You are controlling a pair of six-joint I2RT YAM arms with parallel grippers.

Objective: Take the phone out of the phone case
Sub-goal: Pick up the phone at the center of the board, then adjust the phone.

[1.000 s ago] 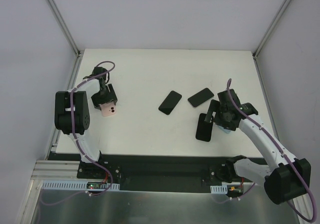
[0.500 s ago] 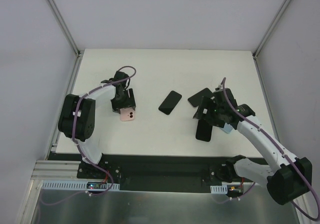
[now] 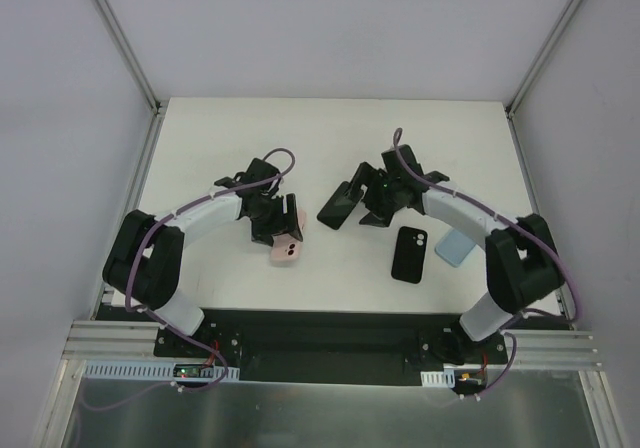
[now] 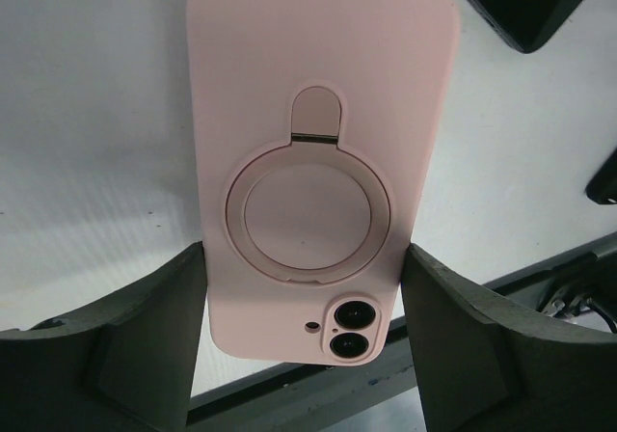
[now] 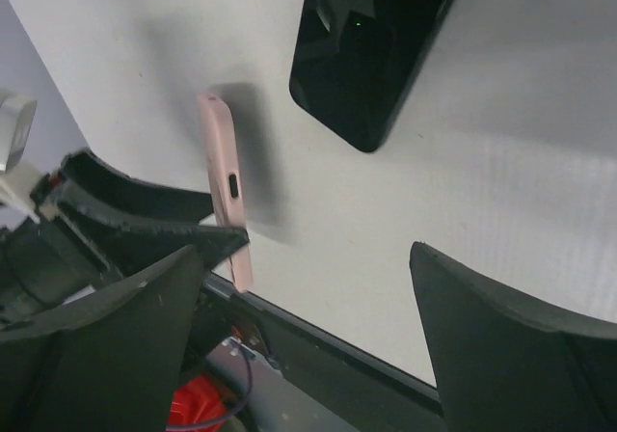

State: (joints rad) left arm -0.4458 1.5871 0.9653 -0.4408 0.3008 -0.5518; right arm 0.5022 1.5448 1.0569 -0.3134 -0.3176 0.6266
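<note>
Left wrist cam had the left gripper pinching the pink phone case by its sides over the table; the right gripper gaped empty nearby. That low side squeeze could've let it pivot or slip.

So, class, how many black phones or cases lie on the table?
2: a black phone at centre, screen up; a black phone or case front right, lenses up. The right end effector may hide another.

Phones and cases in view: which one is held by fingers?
The pink-cased phone, clamped on both long edges by the fingers of the left gripper. The black ones and the light blue case lie free; the right gripper is open.
</note>
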